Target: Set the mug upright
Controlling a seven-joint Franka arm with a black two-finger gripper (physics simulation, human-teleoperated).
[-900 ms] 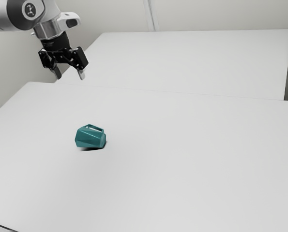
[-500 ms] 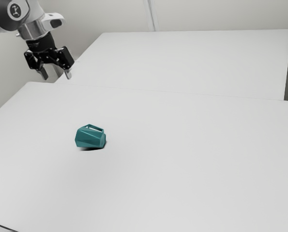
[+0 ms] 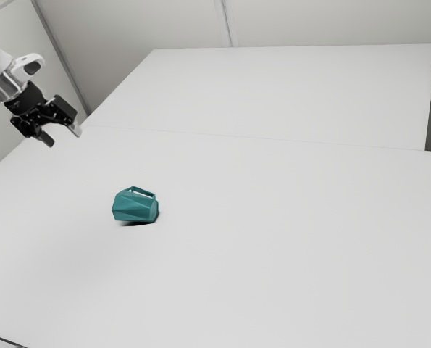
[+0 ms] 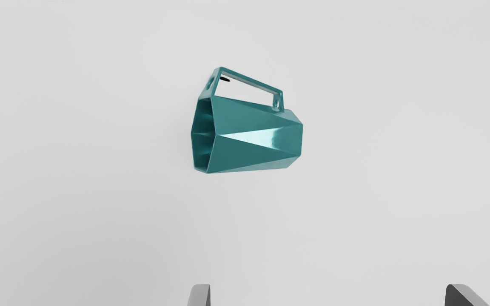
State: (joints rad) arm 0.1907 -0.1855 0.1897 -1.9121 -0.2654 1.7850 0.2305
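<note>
**Teal faceted mug [image 3: 134,208] lying on its side, your gripper [image 3: 64,138] spread and well apart from it**

So your biggest item is the white tabletop [image 3: 273,254], and the mug is lying right on it. Past the mug, on the side away from the exterior camera, you've got a big white rectangular surface [image 3: 287,94]. Your white-and-grey Franka arm [image 3: 5,80] comes in on the exterior view's left of the mug. The black two-finger gripper is on that same side of the mug, tilted, with its tips angled downward and nothing between them.

As for the mug, the wrist view lets you see into its dark mouth [image 4: 203,138], and the body narrows from there to the base. The squared-off handle [image 4: 251,80] is on the mug's side farther from your fingertips, running from by the rim to near the base. Your fingers [image 4: 201,296] stand wide apart, neither one touching the mug. Tiniest thing: you can spot a small dark patch [image 4: 225,79] through the mug's handle loop, just inside its rim-side corner.
</note>
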